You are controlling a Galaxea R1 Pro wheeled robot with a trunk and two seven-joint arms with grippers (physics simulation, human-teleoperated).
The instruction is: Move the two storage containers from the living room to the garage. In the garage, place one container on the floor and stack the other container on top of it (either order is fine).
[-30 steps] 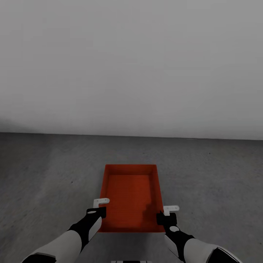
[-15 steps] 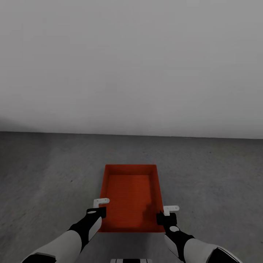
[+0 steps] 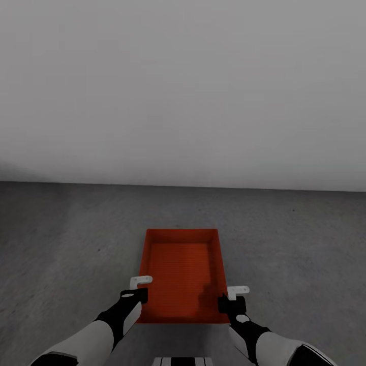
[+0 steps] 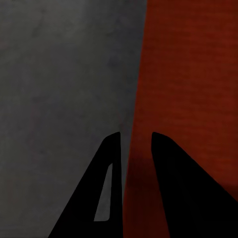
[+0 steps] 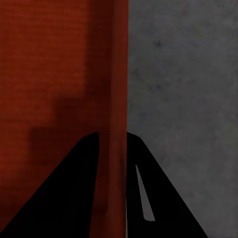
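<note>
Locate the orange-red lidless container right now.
In the head view the orange-red lidless rectangular container sits low centre, over the dark grey concrete floor, its side walls pinched between the left hand and right hand.

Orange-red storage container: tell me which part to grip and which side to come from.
Grip the thin long side walls of the orange-red storage container, one gripper per side, each straddling a wall from above near the robot's end. It is lidless with straight walls and no visible handles. The left gripper and right gripper are placed so now.
</note>
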